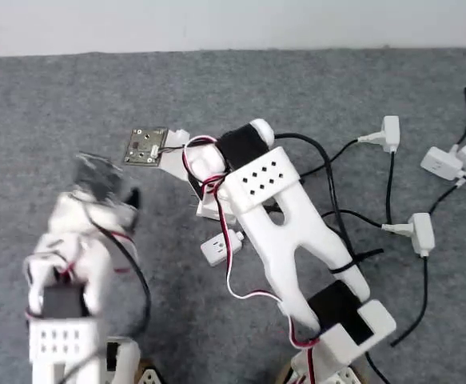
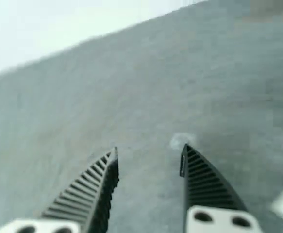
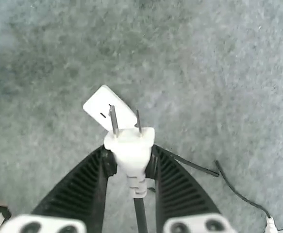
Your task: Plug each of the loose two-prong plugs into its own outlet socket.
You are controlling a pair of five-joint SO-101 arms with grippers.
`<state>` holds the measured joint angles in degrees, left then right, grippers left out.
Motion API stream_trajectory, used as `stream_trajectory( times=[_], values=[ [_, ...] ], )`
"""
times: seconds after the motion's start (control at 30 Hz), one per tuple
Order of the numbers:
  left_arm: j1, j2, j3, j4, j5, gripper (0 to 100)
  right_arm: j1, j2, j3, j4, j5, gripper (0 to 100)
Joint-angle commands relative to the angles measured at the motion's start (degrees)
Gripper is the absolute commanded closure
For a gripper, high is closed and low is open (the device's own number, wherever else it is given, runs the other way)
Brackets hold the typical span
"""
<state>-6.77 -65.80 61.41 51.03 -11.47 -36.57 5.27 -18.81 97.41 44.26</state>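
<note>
While in right tool (image 3: 130, 158), plug (image 3: 129, 141) near socket (image 3: 98, 108).

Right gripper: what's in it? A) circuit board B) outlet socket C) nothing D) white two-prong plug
D: in the right wrist view the right gripper is shut on the white two-prong plug, prongs pointing at a white outlet socket.

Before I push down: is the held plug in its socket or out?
Out. The plug, clamped in the right end effector, shows both prongs bare, not in the white socket.
</note>
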Motion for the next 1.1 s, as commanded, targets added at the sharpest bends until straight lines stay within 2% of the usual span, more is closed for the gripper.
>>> stream_trajectory(
  times=[0.0,0.1,0.17,0.43,0.6,0.87,1.07],
  values=[
    [13.1,-15.3,-3.12,8.62,-5.01,80,0.84,-4.35,-1.05,1.89,0.35,99.0],
    [20.13,-23.74,-3.12,12.92,-4.92,80,0.75,-5.76,-0.97,2.95,0.26,99.0],
    [22.51,-27.43,-2.59,14.68,-4.84,80,0.48,-7.08,-0.97,4.18,0.26,99.0],
    [22.86,-29.8,3.91,12.75,-4.84,80,-0.84,-12.88,0.09,5.23,-1.93,99.0],
    [22.77,-29.98,4.97,11.25,-4.84,80,-5.67,-15.78,8.18,4.26,-2.37,99.0],
    [22.86,-29.8,3.47,11.69,-4.75,80,-5.14,-19.38,11.78,3.38,-2.9,99.0],
    [22.86,-30.15,8.22,10.81,-4.75,80,-6.37,-22.37,12.04,4.0,-2.99,99.0]
  ],
)
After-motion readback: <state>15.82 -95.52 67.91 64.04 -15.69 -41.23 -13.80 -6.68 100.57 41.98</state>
